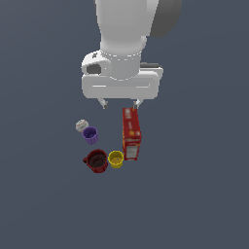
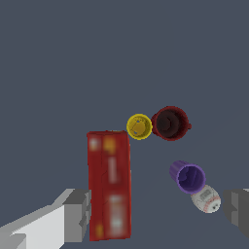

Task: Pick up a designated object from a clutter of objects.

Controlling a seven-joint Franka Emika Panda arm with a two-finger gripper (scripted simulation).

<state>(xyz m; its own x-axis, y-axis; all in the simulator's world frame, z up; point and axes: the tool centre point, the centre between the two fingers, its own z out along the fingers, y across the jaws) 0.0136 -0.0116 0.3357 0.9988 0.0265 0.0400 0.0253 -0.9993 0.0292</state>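
Purple cup (image 1: pixel 90 135) is my target, and it stands upright on the floor (image 1: pixel 194 204), touching or all but touching the white ball (image 1: pixel 81 126) just behind it, toward the exterior view's left of the cluster. Going left to right in that view: ball and purple cup first, then the red mug (image 1: pixel 96 161) a little nearer the camera, the yellow cup (image 1: pixel 115 159) right beside the mug, and last the red box (image 1: pixel 131 133) lying flat on the right. My gripper (image 1: pixel 119 103) hangs well above all of it, jaws spread wide and holding nothing; the wrist view shows a finger (image 2: pixel 77 215) at each edge with the red box, the ball and some floor between. Right now I'd say I'm in the approach, not yet lined up, since I sit nearer the box top than the cup. To do this well I judge I need to slide toward the exterior view's left until the cup sits midway between my fingers, then drop straight down. The ball is the nuisance: it will roll if I nudge it, so I'd turn the jaws so neither finger lands on it, close across the ribbed wall, and keep clear of the mug.
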